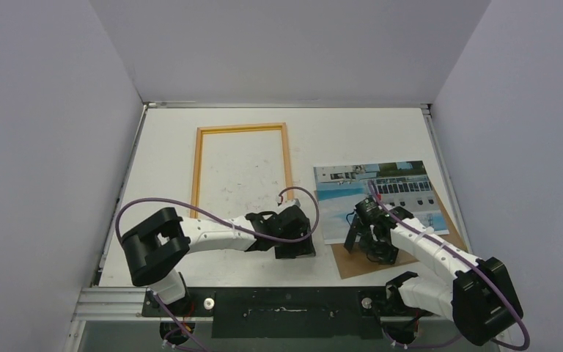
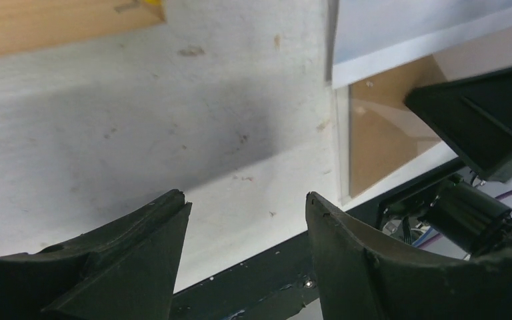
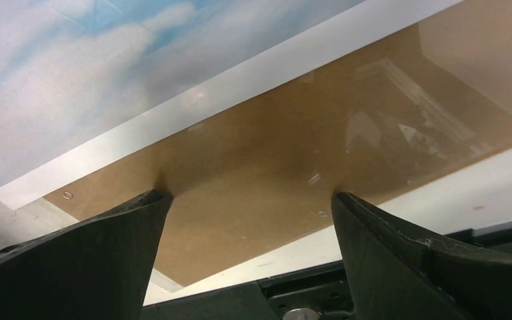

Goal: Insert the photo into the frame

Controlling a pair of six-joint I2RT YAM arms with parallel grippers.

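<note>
Left arm stretched rightward, low along near table edge; left gripper (image 1: 294,233) jaws apart, nothing between, over bare white table (image 1: 163,147). Right arm bent up-left; right gripper (image 1: 361,239) jaws spread wide, empty, low over brown backing board (image 1: 350,262). Blue-sky building photo print (image 1: 378,196) lies face up on board, right side. Orange-edged rectangular wooden frame (image 1: 242,128) flat on table, left of print, apart.

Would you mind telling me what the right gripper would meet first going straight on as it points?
Probably the brown backing board, just short of the photo's white border; the right gripper's open jaws frame bare board.
</note>
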